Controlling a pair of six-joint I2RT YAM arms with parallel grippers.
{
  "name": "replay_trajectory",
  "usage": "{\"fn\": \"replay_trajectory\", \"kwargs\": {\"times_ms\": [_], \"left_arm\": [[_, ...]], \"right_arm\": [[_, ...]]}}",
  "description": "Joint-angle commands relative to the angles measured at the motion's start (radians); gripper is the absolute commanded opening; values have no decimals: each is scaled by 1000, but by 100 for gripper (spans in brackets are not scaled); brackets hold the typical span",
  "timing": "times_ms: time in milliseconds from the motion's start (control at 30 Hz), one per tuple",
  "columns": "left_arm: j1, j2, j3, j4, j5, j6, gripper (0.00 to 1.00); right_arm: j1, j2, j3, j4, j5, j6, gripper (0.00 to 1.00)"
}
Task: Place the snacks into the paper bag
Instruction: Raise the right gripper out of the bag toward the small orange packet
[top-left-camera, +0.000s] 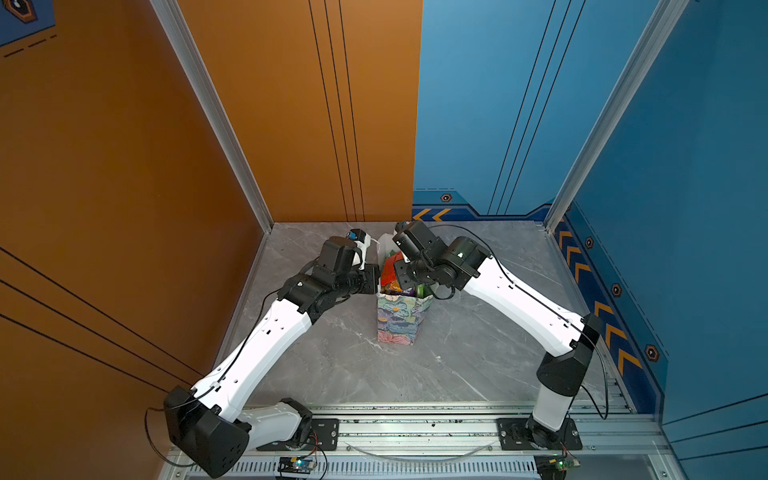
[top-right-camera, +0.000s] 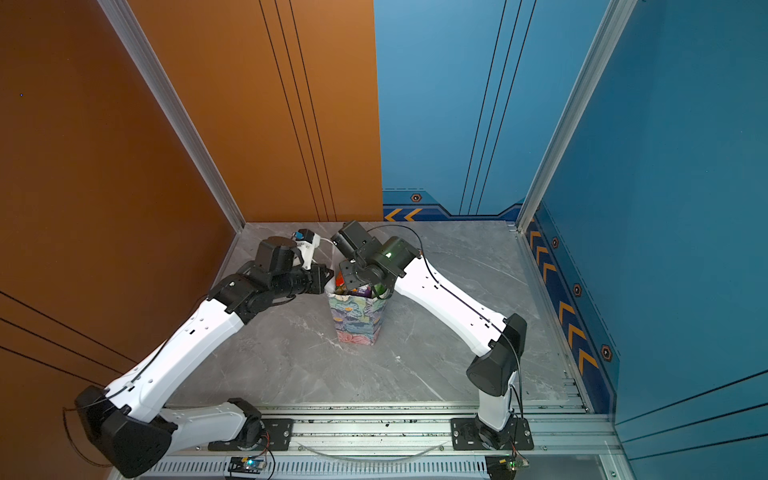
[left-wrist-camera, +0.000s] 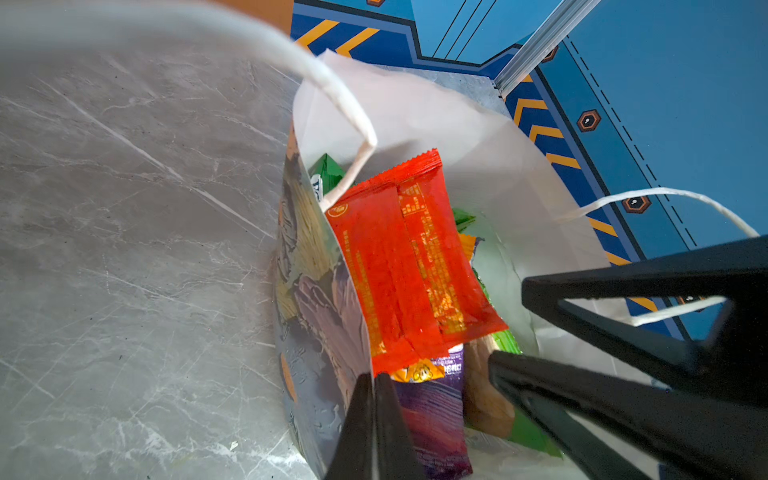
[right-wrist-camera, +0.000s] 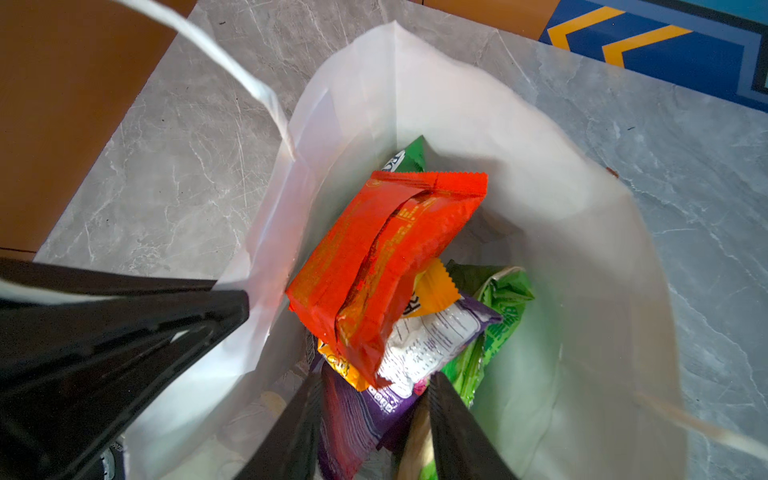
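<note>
With the red packet (right-wrist-camera: 386, 249) lying loose atop the other snacks (right-wrist-camera: 436, 345) inside the paper bag (right-wrist-camera: 540, 166) at the middle of the tabletop (top-left-camera: 457, 353), the spread right claw (right-wrist-camera: 376, 378) should lift straight up out of the mouth while the left claw (left-wrist-camera: 372, 415), pinching the bag's 9 o'clock wall, steadies it.

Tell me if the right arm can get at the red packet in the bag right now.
Probably yes: the right claw hangs open at the paper bag's mouth, and the red packet lies topmost, uncovered.
</note>
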Motion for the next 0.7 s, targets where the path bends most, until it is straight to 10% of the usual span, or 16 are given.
{"fn": "replay_trajectory", "kwargs": {"times_ms": [0,667], "left_arm": [[9,-12,4,63,17,-3,0],[37,-6,3,63,11,1,0]], "right_arm": [[-8,-81,-15,31,-6,-1,49],[-308,-469,-305,268,-94,91,65]]}}
